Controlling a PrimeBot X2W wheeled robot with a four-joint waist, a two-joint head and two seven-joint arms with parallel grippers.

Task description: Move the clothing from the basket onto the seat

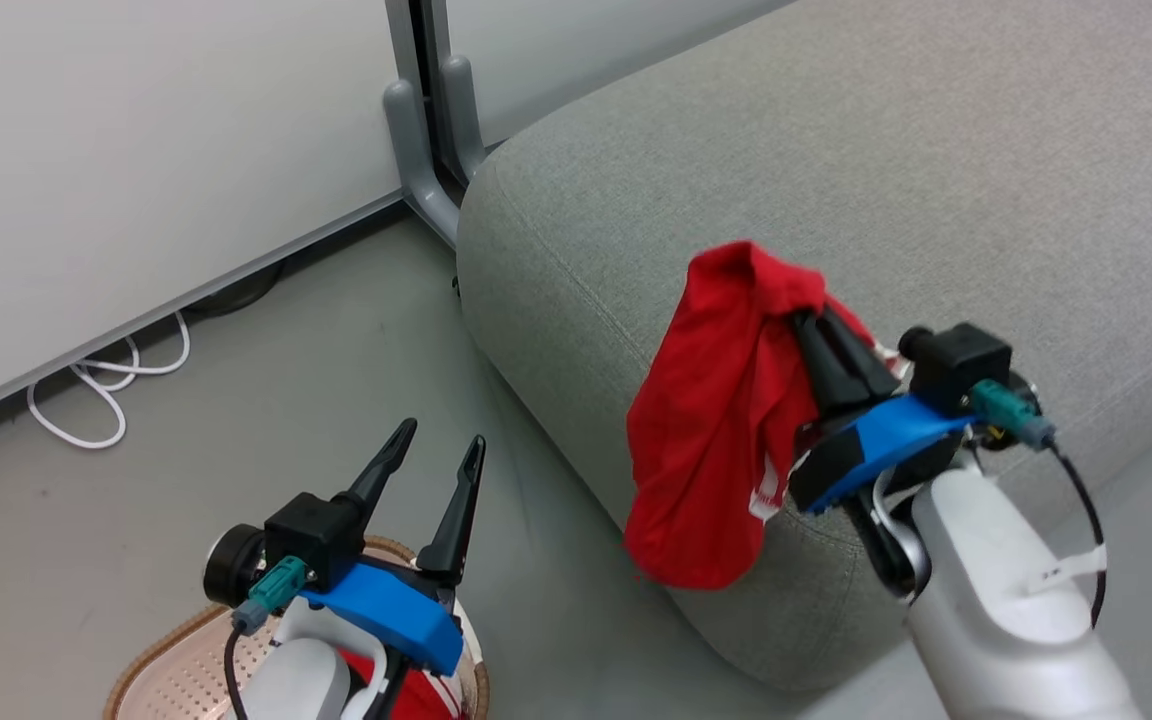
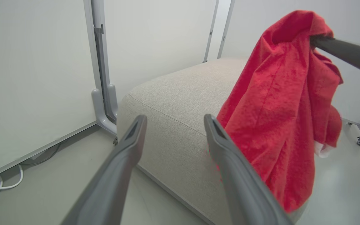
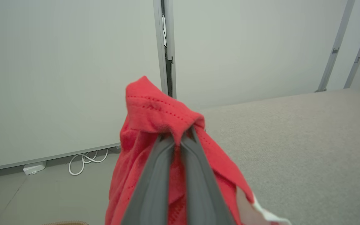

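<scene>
Right jaws clamp clothing (image 1: pixel 706 440); left spread.

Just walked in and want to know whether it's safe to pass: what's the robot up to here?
It is moving laundry from a basket to the seat. Its right hand is shut on a red garment, which hangs bunched at the seat's near edge, not yet laid down. Its left hand is open and holds nothing, above the basket on the floor, where more red cloth lies.
</scene>
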